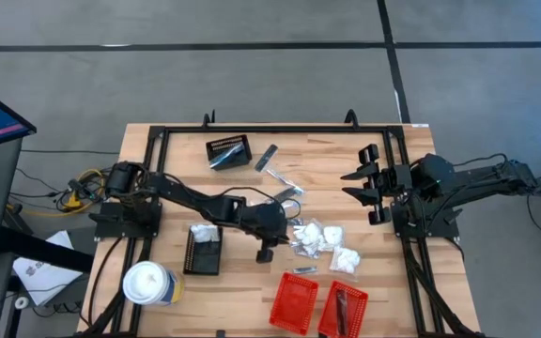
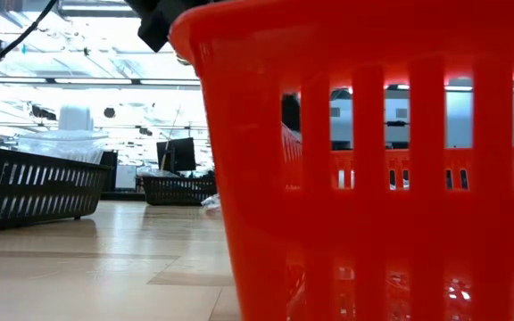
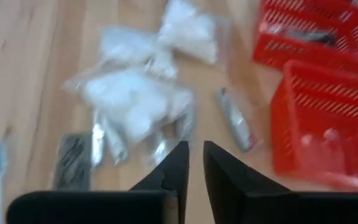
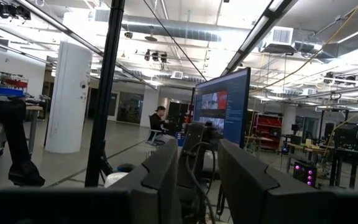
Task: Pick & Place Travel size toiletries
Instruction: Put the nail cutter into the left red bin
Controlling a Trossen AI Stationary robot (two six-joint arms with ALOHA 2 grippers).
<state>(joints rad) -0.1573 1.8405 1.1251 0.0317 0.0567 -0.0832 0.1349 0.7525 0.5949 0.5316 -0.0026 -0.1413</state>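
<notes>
**Spotter:** Two fingers of your left pincer (image 3: 196, 149) stand only a sliver apart, nothing between them. It hovers above the table. The heap of travel size toiletries (image 3: 132, 99) lies just ahead of the fingertips: white clear-wrapped packets on top, silvery sachets poking out from under.

**Operator's mate:** And the loose one?

**Spotter:** One silvery tube (image 3: 235, 118) lies by itself, ahead of the pincer and between the heap and the near red basket (image 3: 328, 118). My judgement: take that first. It sits apart, so you lift one item, not a clump.

**Operator's mate:** How should the grab go?

**Spotter:** Spread the fingers wider before you descend; that gap looks too narrow for the tube. Turn the wrist so the fingers straddle it across its width, not along it. Go down until the tips are nearly on the wood, then pinch at its middle. It is slick and round, so a grip near an end may squirt it out. Lift straight before carrying it to the basket.

**Operator's mate:** Other arm?

**Spotter:** Your right pincer (image 1: 369, 188) waits well off beyond the heap, fingers parted and empty.

**Operator's mate:** Any brands or labels?

**Spotter:** None readable. Packets and tube show no print I can make out, and a dark grey stick (image 3: 73, 158) beside the heap is blank to me. Text on the monitor (image 4: 221, 106) in the room is too small.
</notes>
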